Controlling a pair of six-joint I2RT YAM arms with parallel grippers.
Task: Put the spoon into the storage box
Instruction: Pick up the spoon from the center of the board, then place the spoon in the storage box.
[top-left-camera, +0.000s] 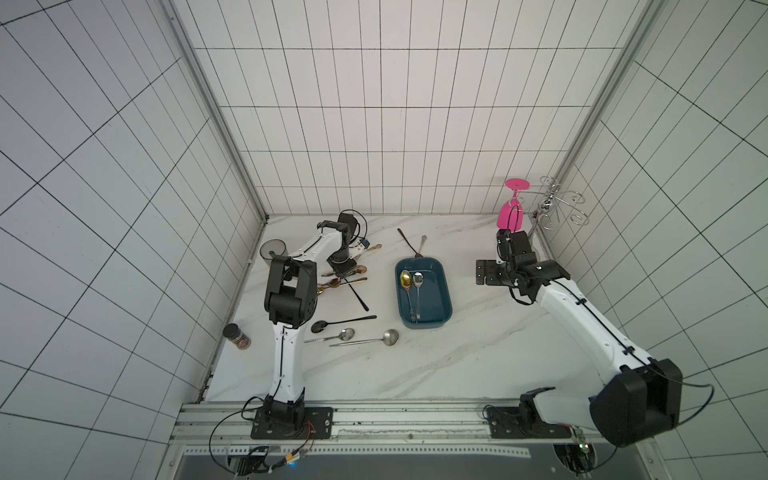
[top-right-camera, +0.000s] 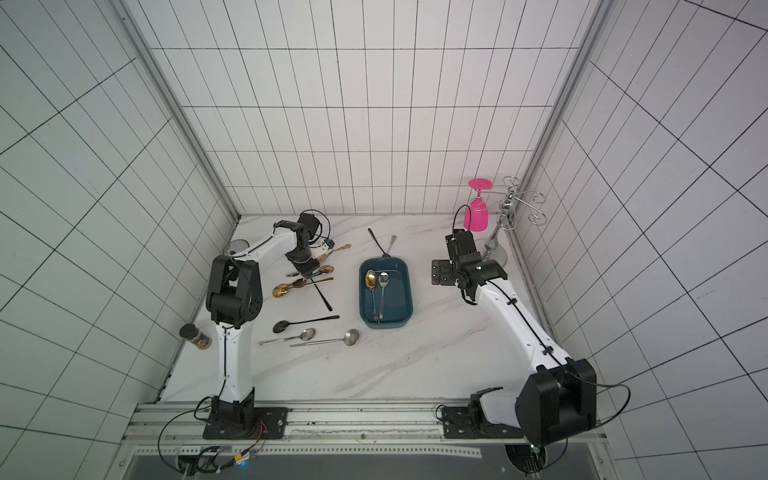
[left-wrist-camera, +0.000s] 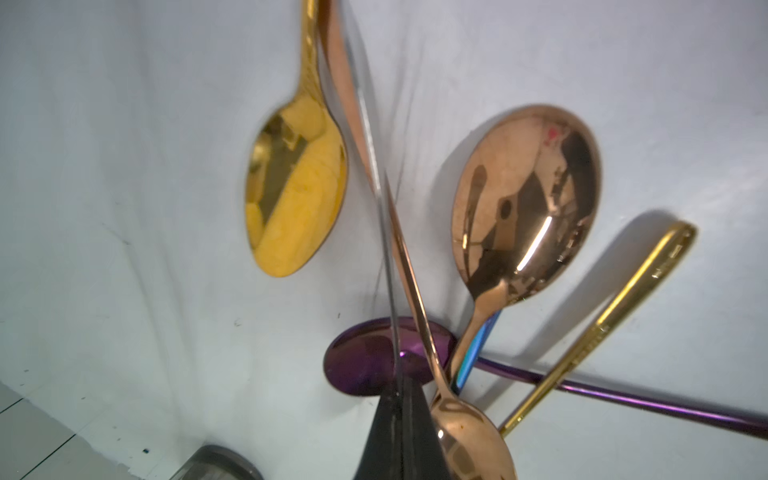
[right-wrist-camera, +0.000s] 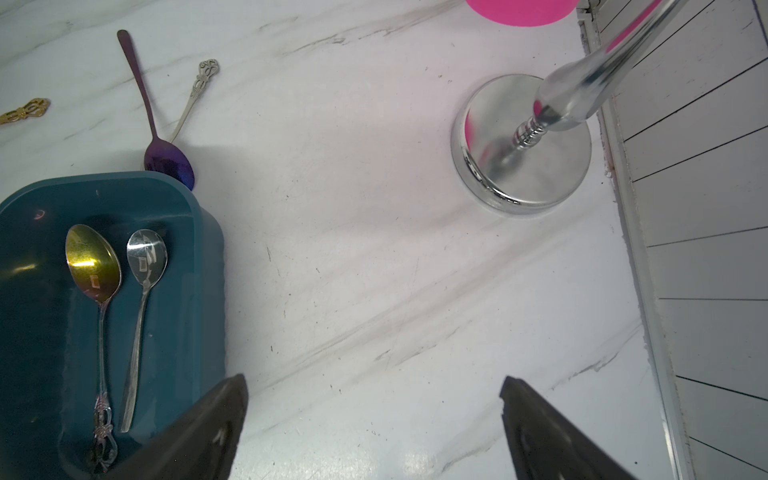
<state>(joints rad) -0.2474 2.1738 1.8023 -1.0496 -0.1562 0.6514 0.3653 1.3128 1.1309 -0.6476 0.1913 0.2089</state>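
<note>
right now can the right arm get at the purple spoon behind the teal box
Probably yes: its open fingers hang empty beside the dark teal plastic storage box, and the purple metal spoon lies uncovered beyond.

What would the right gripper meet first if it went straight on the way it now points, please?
Probably bare marble tabletop, between the storage box and the chrome stand base; the open right gripper frames nothing else, though depth is unclear.

Teal storage box (top-left-camera: 439, 296), mid-table, holds a gold-bowled spoon (top-left-camera: 405, 279) and a silver spoon (top-left-camera: 417, 281) side by side.
</note>
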